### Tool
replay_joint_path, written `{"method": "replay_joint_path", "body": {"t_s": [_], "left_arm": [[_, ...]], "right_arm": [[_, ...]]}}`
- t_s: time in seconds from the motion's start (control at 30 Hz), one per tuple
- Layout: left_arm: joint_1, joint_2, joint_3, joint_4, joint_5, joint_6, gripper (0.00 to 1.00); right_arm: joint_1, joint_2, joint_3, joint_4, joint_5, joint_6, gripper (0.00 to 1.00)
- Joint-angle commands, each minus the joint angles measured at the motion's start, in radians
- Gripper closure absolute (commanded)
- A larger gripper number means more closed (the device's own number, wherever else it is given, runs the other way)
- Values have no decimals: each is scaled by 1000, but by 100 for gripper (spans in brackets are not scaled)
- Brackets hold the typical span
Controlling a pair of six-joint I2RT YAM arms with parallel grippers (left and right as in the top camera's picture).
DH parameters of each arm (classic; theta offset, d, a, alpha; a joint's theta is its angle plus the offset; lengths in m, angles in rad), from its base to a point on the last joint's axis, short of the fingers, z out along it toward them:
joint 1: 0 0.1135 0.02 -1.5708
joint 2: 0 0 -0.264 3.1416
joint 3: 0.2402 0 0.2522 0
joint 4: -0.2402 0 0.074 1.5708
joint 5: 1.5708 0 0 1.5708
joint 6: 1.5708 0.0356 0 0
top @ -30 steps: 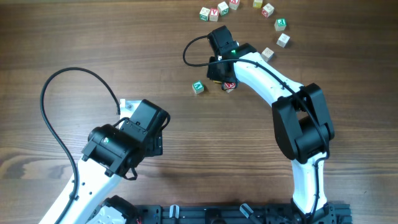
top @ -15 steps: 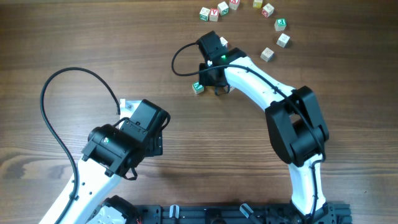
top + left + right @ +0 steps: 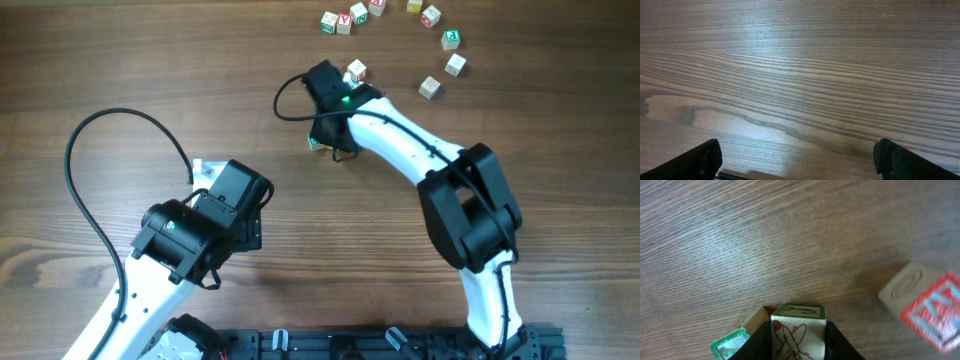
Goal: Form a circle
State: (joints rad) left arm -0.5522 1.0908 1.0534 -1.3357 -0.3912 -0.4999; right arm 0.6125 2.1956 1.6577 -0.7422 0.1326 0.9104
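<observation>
Our left arm (image 3: 150, 290) rises from the near left and folds at its black wrist (image 3: 200, 228). Our left pincer (image 3: 799, 162) stands spread wide, both dark fingers (image 3: 697, 161) at the view's lower corners. Our right arm (image 3: 400, 130) stretches far forward and leftward from its black elbow (image 3: 470, 205), wrist tipped down. Our right pincer (image 3: 797, 342) is clamped narrowly on a wooden block (image 3: 799, 327).

A brown wood-grain counter (image 3: 120, 50) fills every view, its darker streaks running side to side. Diffuse light from above leaves a pale sheen across it in the left wrist view.
</observation>
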Motion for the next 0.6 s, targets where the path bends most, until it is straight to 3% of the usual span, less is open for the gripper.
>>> {"method": "replay_joint_path", "body": {"t_s": [0.0,0.57], "left_arm": [[5,-7,-2,0,9,-14,0],[5,-7,-2,0,9,-14,0]], "right_arm": [[27,0,13,-21,151,142,90],[23,1,-14,-19,219,144,88]]}}
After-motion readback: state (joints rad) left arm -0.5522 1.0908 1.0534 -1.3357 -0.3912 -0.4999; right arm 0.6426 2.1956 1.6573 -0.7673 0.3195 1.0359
